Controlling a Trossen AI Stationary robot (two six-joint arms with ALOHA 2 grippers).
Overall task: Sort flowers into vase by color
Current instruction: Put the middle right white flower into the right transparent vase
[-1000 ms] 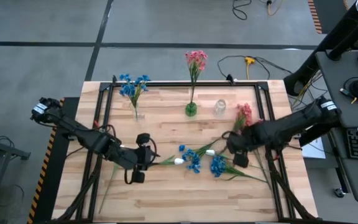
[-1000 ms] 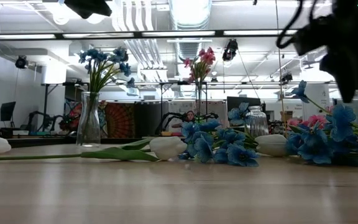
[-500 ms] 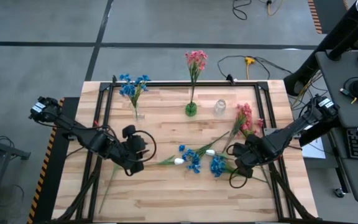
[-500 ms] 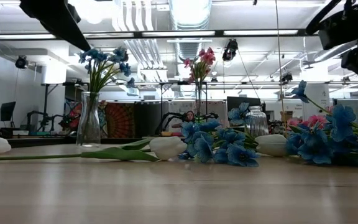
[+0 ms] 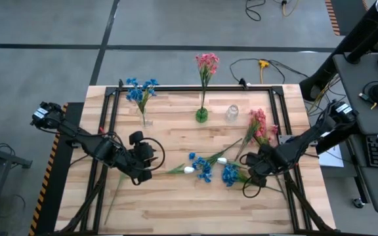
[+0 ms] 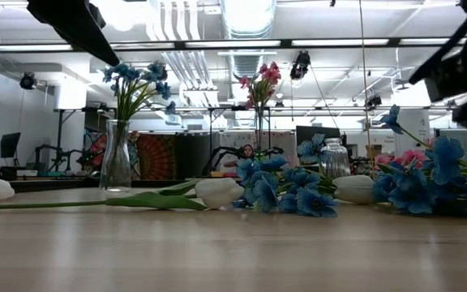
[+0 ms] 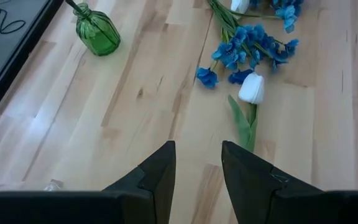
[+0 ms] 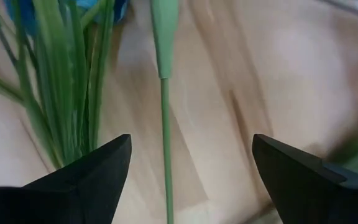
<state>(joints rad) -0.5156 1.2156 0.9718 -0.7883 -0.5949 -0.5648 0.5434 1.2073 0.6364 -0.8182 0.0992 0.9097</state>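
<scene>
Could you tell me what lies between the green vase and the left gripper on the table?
In the left wrist view, only bare wooden tabletop lies between the green vase and the left gripper; the loose blue and white flowers lie off to one side.

Blue flowers (image 6: 286, 188) and white buds (image 6: 218, 193) lie on the table (image 6: 233, 251) near a vase (image 6: 116, 156).
</scene>
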